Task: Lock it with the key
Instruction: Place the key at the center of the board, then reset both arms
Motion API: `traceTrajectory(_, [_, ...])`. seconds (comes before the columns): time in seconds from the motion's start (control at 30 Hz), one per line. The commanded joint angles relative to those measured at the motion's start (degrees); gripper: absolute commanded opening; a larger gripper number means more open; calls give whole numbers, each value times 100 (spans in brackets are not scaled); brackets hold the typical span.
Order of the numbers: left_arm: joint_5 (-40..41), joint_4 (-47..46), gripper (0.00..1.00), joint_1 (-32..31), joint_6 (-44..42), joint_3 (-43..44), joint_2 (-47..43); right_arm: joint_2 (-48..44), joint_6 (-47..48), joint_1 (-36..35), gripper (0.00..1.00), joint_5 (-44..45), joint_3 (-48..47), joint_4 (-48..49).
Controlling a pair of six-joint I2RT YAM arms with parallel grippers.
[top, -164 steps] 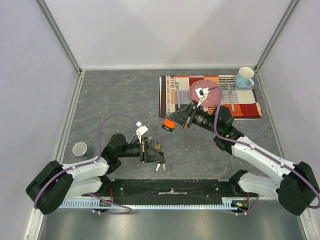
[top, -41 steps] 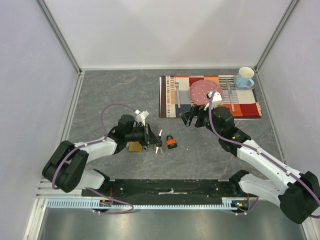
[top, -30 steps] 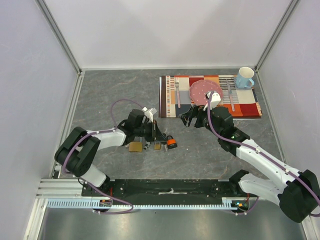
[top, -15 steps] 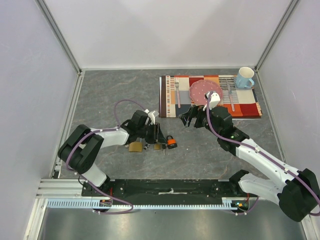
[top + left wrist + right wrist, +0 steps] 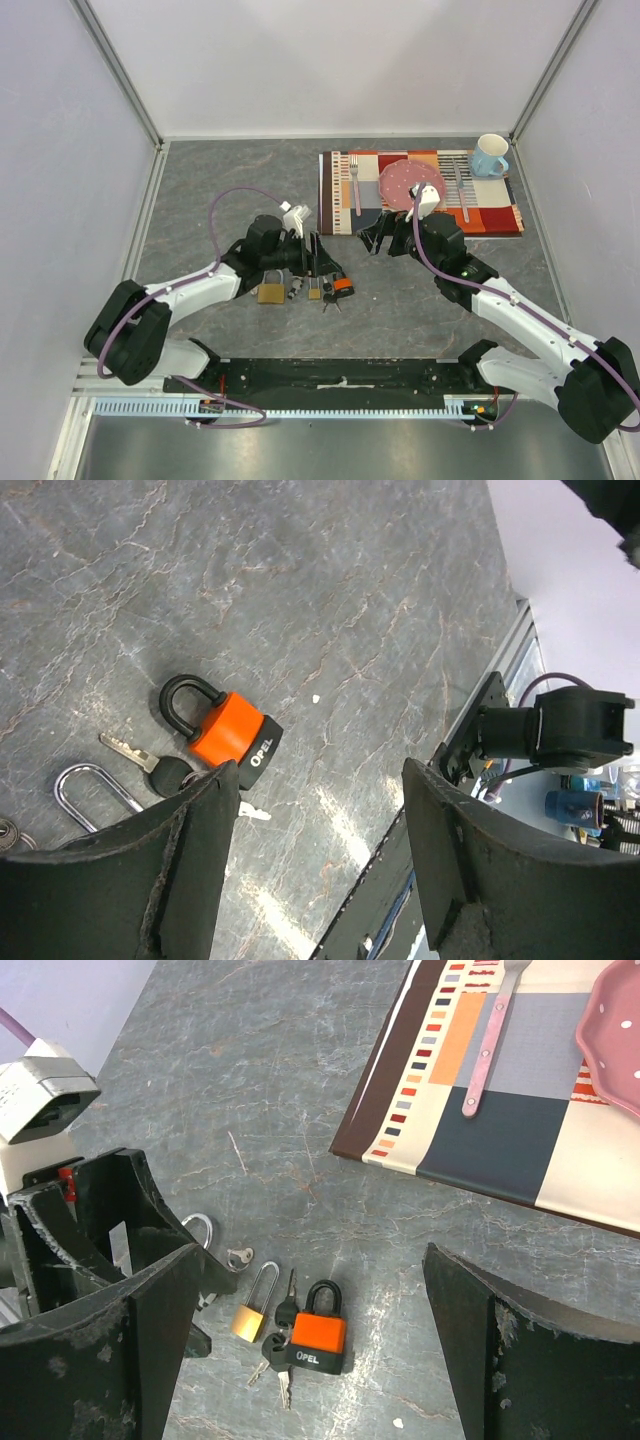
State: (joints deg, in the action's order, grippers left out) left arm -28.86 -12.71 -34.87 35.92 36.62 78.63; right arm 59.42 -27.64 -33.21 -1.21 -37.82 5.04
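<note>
My left fingers are spread, holding nothing; right fingers wide open too. Orange padlock lies on surface, key just beside. Best approach imo: pinch key head squarely w/o nudging padlock.

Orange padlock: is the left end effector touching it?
Apart. Right wrist view shows the small brass padlock lying between the left end effector and the orange padlock.

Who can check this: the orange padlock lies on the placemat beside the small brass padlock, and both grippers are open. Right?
Not quite. The orange padlock lies on the grey table, not the placemat, as the right wrist view shows. It is beside the small brass padlock, and the left gripper and right gripper are open.
</note>
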Motion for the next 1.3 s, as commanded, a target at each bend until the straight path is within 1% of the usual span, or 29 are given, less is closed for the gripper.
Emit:
traceTrajectory(0.0, [-128,-469,72,-11,-191,-181,-216,-18,-5,-1,98,-81,21,6])
traceTrajectory(0.07, [-172,-609,74,-20,-182,-208,-199,-18,-5,-1,98,-90,29,6])
traceTrajectory(0.3, [-374,-1031,75,-2,-86,-305,12,0,-13,8,98,-125,38,-3])
traceTrajectory(0.37, [-427,-1119,77,59,45,-357,30,17,4,8,98,-125,38,-12])
traceTrajectory(0.43, [-594,-1443,77,129,169,-488,-5,35,4,8,98,-133,38,-20])
traceTrajectory(0.63, [-928,-1717,81,639,424,-796,-242,96,4,-1,98,-177,47,-20])
traceTrajectory(0.67, [-946,-1717,83,822,494,-832,-365,114,4,-1,98,-178,47,-20])
traceTrajectory(0.8, [-1025,-1665,85,1342,626,-1130,-768,158,13,8,98,-195,47,-20])
traceTrajectory(0.9, [-981,-1270,86,1729,522,-1227,-1242,184,21,8,98,-204,47,-20])
traceTrajectory(0.97, [-832,-893,88,1939,294,-1236,-1516,210,39,8,98,-204,47,-29])
traceTrajectory(1.0, [-571,-430,88,1975,179,-1202,-1839,211,48,8,98,-204,38,-20])
traceTrajectory(1.07, [-157,30,88,1993,-163,-1175,-2201,254,48,-1,98,-160,38,6])
traceTrajectory(1.1, [228,415,88,1993,-251,-1175,-2368,272,48,8,98,-169,12,6])
traceTrajectory(1.13, [423,584,88,1993,-418,-1175,-2709,324,48,8,98,-177,12,6])
traceTrajectory(1.17, [608,786,88,1993,-480,-1175,-2887,342,22,16,98,-204,3,58])
traceTrajectory(1.2, [984,1092,88,1993,-524,-1175,-3028,395,13,8,98,-230,3,85])
traceTrajectory(1.23, [1179,1234,88,1993,-577,-1184,-3360,421,4,-1,98,-256,-6,102])
traceTrajectory(1.27, [1355,1427,88,1993,-569,-1192,-3511,430,-5,-1,98,-291,-14,129])
